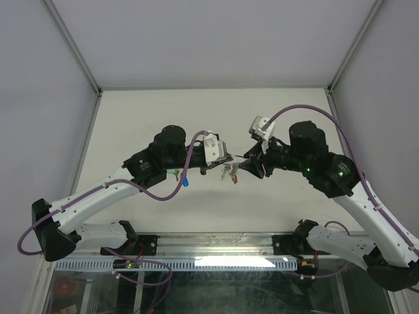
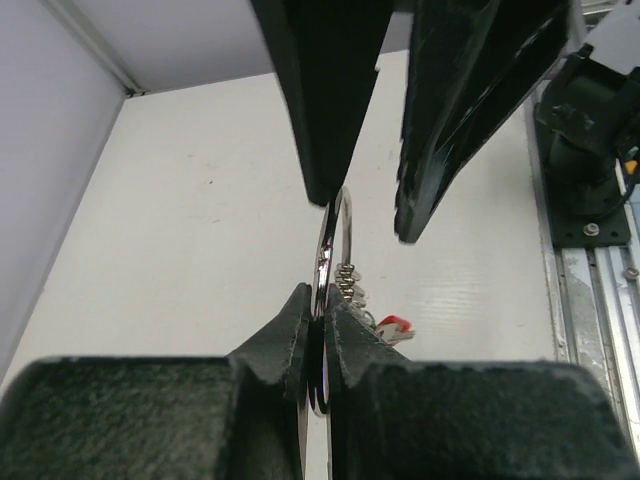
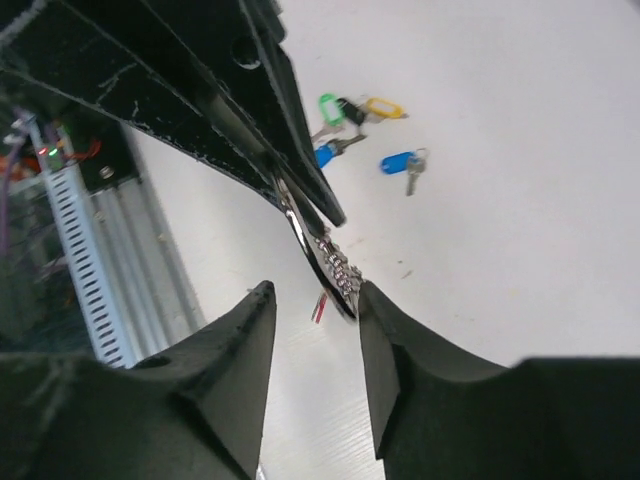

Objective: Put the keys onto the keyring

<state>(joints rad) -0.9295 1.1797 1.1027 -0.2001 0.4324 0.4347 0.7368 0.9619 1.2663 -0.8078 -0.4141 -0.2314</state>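
1. Silver wire keyring (image 2: 326, 255), thin and round, is held up in the air between the two arms, above the white table (image 1: 281, 216), roughly mid-table in the top view.
2. Left gripper (image 2: 318, 300): black fingers pressed together, pinching the keyring's near rim. The ring stands edge-on to its wrist camera.
3. Right gripper (image 3: 314, 290): fingers spread, nothing clamped. The keyring sits in the gap between them, its end just beside one fingertip (image 3: 366, 292). Can't tell whether they touch.
4. A bunch of small silver metal keys (image 1: 229, 173) hangs from the keyring, below the two grippers. The left wrist view shows a red plastic cap (image 2: 393, 326) in the bunch, clear of the table.
5. Loose keys lie flat on the table, off the ring: green-capped key (image 3: 328, 105), black-capped key (image 3: 350, 108) and yellow-capped key (image 3: 385, 105) bunched close together, first blue-capped key (image 3: 322, 155) just beside them, second blue-capped key (image 3: 398, 162) slightly apart.
6. In the top view those loose keys lie under the left arm's wrist.
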